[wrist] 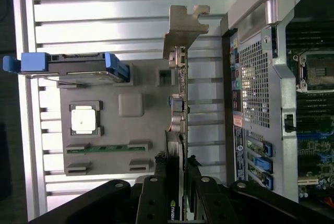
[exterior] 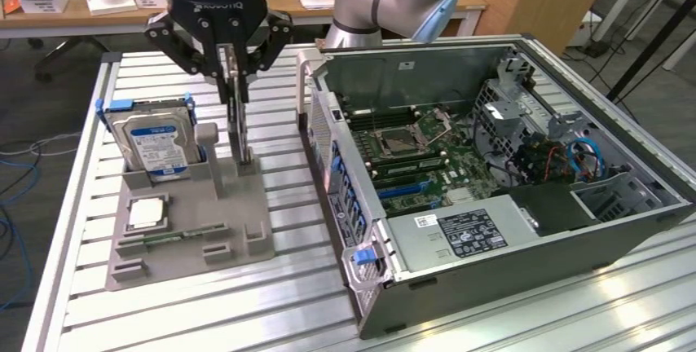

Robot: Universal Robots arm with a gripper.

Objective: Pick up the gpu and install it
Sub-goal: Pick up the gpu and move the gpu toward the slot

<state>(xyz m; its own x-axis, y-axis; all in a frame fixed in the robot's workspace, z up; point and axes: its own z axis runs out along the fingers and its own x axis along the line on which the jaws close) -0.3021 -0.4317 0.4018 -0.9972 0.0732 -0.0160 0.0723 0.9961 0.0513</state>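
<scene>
The gripper (exterior: 231, 71) (wrist: 176, 171) has its jaws clenched on the gpu (exterior: 240, 124) (wrist: 180, 104), held upright over the grey holder (exterior: 223, 209) on the tabletop (exterior: 272, 307), at nine o'clock from the open computer case (exterior: 566, 242).

Case (exterior: 566, 246) open up top, inside reachable; its rear wall (exterior: 326, 165) close beside gpu (exterior: 237, 120); drive (exterior: 161, 144) near, exterior view's left.

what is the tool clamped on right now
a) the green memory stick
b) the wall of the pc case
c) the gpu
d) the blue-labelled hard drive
c: the tool is shut on the upright gpu, while the hard drive stands in the grey holder and the memory stick stands on its long edge in it, both untouched.
</scene>
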